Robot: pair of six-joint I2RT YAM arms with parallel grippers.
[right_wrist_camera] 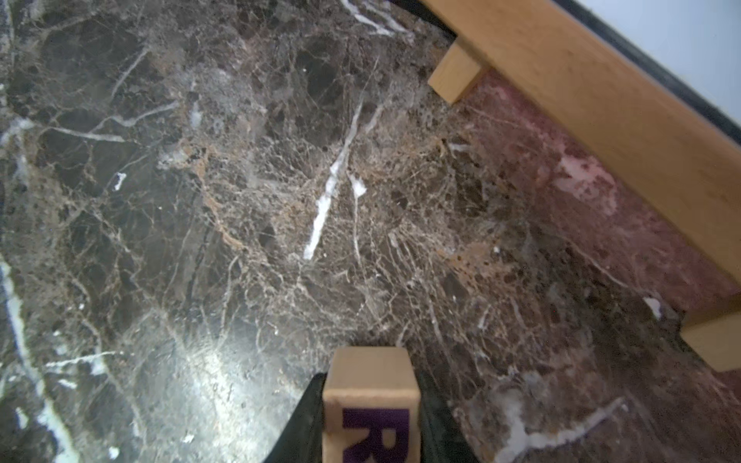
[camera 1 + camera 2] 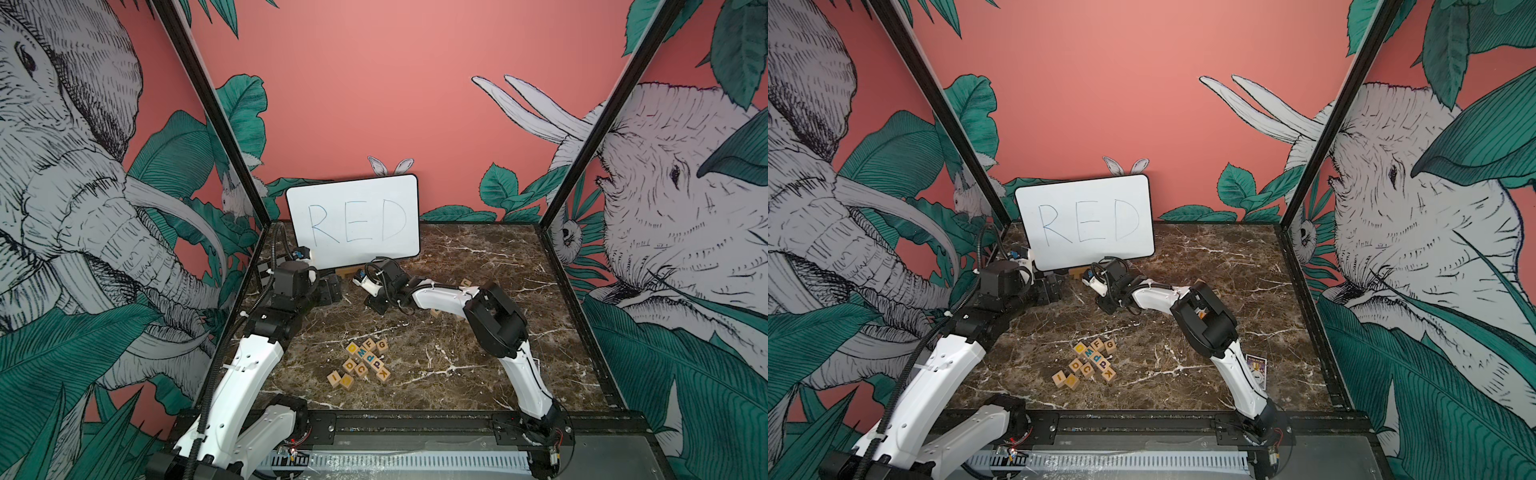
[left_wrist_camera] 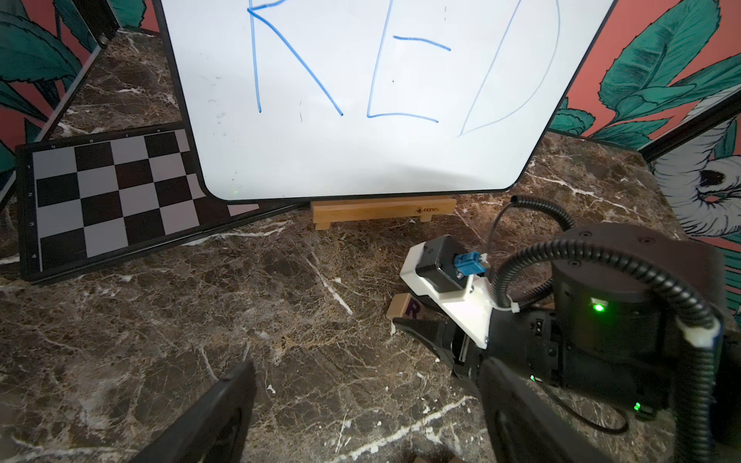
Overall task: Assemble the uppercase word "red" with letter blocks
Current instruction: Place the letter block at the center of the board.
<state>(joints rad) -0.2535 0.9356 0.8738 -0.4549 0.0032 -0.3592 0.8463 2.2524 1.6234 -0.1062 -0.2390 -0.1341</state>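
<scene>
My right gripper (image 1: 371, 385) is shut on a light-wood letter block (image 1: 371, 405) with a purple R on its face. It holds the block just over the marble table, close to the whiteboard's wooden stand (image 1: 601, 100). The left wrist view shows this R block (image 3: 409, 310) between the right gripper's fingers (image 3: 417, 330). My left gripper (image 3: 369, 373) is open over bare marble, a little left of the right gripper (image 2: 376, 305) in both top views. Several loose letter blocks (image 2: 361, 361) lie clustered at the table's front centre, among them one showing D (image 2: 350, 365).
A whiteboard (image 2: 353, 220) handwritten RED leans at the back on the wooden stand (image 3: 381, 208). A chessboard (image 3: 108, 196) lies at the back left. More blocks (image 2: 465, 282) sit partly hidden behind the right arm. A small card (image 2: 1256, 368) lies at the right.
</scene>
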